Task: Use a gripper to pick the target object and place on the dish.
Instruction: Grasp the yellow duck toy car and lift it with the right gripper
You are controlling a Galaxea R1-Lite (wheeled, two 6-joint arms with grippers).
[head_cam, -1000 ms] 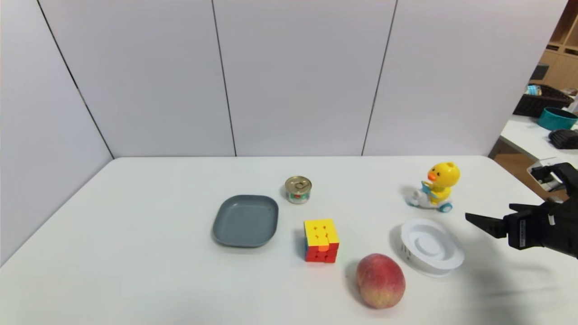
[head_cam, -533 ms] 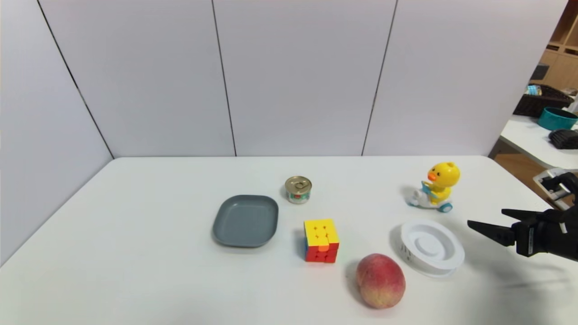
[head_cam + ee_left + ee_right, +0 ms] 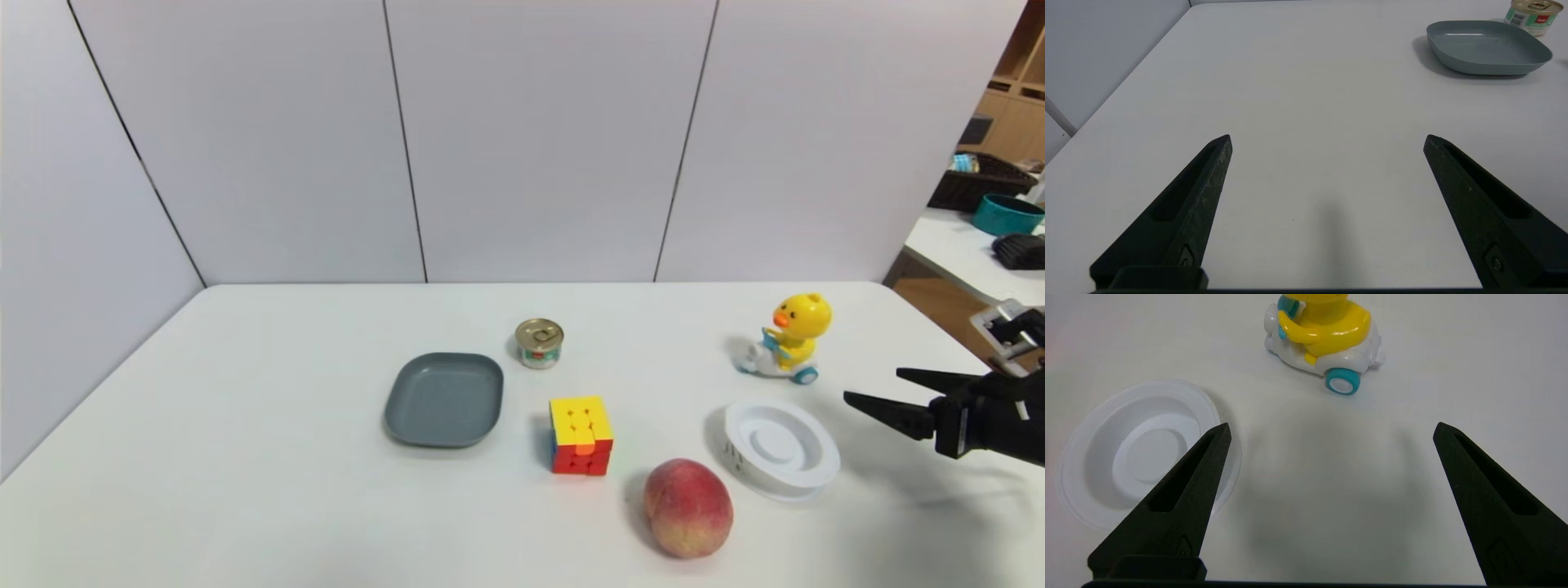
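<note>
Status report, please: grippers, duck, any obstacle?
Right gripper open, empty, short of duck. Left gripper open, parked. Dish empty. White container beside the approach.

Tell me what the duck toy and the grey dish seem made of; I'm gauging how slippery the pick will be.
The duck toy looks like hard glossy plastic: bright highlights run along its yellow body and white scooter. The dish looks like smooth satin plastic, uniformly grey with one soft sheen streak; coated metal can't be ruled out.

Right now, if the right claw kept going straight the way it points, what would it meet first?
Probably the yellow duck toy. The open right claw has only bare table between its fingers, with the duck ahead near its centre line. The white ringed container lies off to one side. Depth is uncertain.
</note>
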